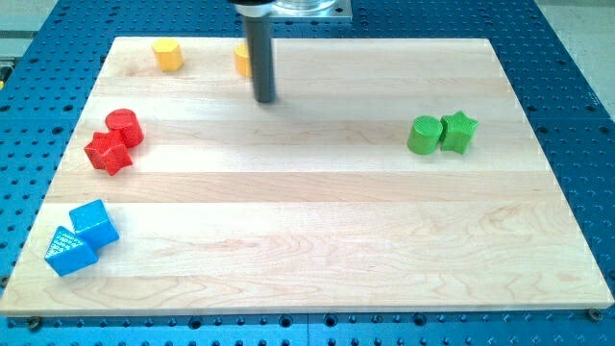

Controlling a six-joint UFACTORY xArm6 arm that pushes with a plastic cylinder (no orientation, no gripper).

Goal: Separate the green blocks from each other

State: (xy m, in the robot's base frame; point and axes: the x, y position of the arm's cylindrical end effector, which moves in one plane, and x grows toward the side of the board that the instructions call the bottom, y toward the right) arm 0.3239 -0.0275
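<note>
A green cylinder and a green star block sit touching side by side at the view's right. My tip stands on the board near the view's top, left of centre, far to the left of the green blocks. It is just right of and below a yellow block that the rod partly hides.
A yellow hexagon block lies at the view's top left. A red cylinder and a red star block touch at the left. A blue cube and a blue wedge-like block sit at the bottom left. The wooden board lies on a blue perforated table.
</note>
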